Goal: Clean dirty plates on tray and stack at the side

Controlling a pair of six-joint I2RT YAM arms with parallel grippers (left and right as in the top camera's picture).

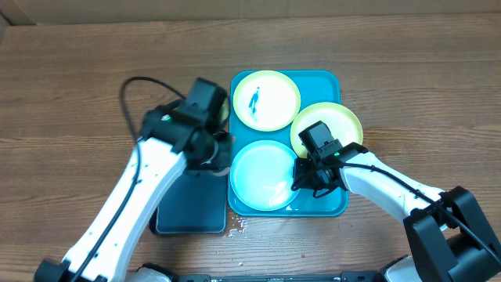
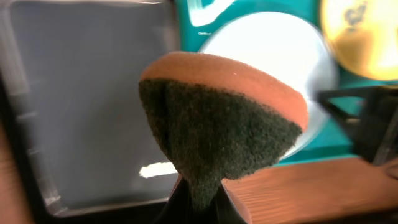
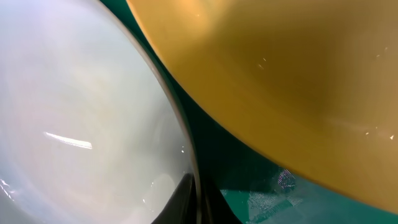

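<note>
Centrally, a large bright turquoise rectangular plastic tray (image 1: 321, 84) with rounded corners and a raised rim is seen on the brown wood-grain table (image 1: 78, 70), and all three plates are held inside it. A round shallow plastic plate with a yellow-green rim and pale centre (image 1: 275, 102) is placed at the tray's 11 o'clock, and a small blue smear (image 1: 254, 102) is carried near its middle. A second round yellow-green plastic plate (image 1: 344, 117) is set at 2 o'clock, its lower left part covered by the right arm. A round light blue plastic plate with a glossy pale centre (image 1: 262, 176) is laid at 7 o'clock, just beside the smeared one.

A smaller dark grey-black rectangular tray (image 1: 192, 207) is found at the turquoise tray's 8 o'clock, their long edges side by side.

The left arm is raised from the picture's 7 o'clock corner and bent at the wrist, so that the left gripper (image 1: 213, 150) is held over the seam between the two trays. Its fingers are closed on a folded orange sponge with a dark green scouring face (image 2: 217, 118), pinched at the lower end.

The right arm is stretched low from 4 o'clock towards 10 o'clock. The right gripper (image 3: 198, 202) is placed at the light blue plate's 3 o'clock edge, its fingers drawn narrow and pinched on that rim.
</note>
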